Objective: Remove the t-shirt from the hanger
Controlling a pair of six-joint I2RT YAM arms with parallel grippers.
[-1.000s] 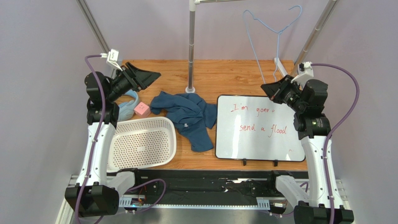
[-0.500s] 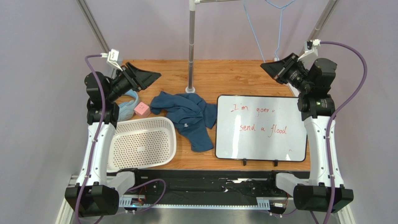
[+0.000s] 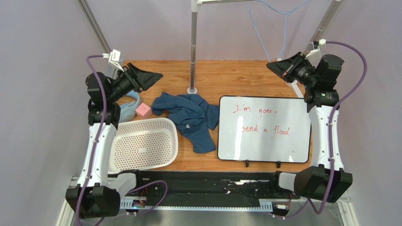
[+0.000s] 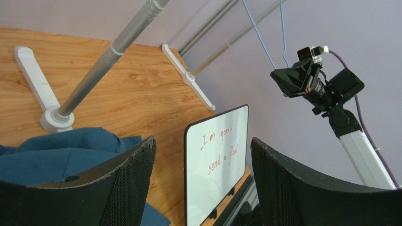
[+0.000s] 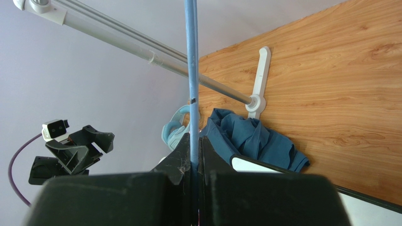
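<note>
The left gripper (image 3: 150, 79) hangs spread wide, holding nothing, near the far left corner. The t-shirt (image 3: 188, 115) lies crumpled mid-table. The right gripper (image 3: 278, 69) pinches the bare hanger (image 5: 191, 70) above the far right corner. The job doesn't look done yet.

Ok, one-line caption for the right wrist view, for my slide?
Right gripper shut on the pale-blue hanger wire, the t-shirt crumpled on the table below.

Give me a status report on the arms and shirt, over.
Left gripper open, empty. Right gripper shut on hanger, held high. T-shirt off hanger, crumpled on table beside whiteboard.
</note>
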